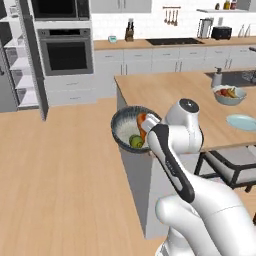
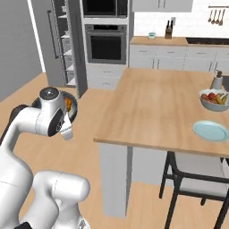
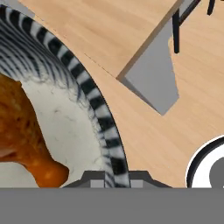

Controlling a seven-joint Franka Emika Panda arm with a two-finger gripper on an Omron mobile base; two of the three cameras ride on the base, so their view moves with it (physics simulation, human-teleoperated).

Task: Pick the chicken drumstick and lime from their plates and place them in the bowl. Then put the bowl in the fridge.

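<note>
The dark grey bowl [image 1: 120,131] hangs in the air off the left end of the island, tilted toward the camera. My gripper [image 1: 146,130] is shut on its rim. The orange-brown chicken drumstick [image 1: 141,122] and the yellow-green lime [image 1: 136,141] lie inside it. In the hand view the striped bowl rim [image 3: 101,114] runs between the fingertips of my gripper [image 3: 117,179], with the drumstick [image 3: 22,131] on the pale inside. From the right, the bowl [image 2: 73,107] peeks out behind my arm. The fridge [image 1: 22,65] stands open at the far left, white shelves showing. A light blue plate [image 1: 242,122] lies bare on the island.
The wooden island counter [image 1: 170,90] is right of the bowl, with a pale fruit bowl [image 1: 229,95] on it and a dark chair [image 1: 232,165] tucked beside it. A black wall oven [image 1: 66,52] stands right of the fridge. Open wooden floor lies between me and the fridge.
</note>
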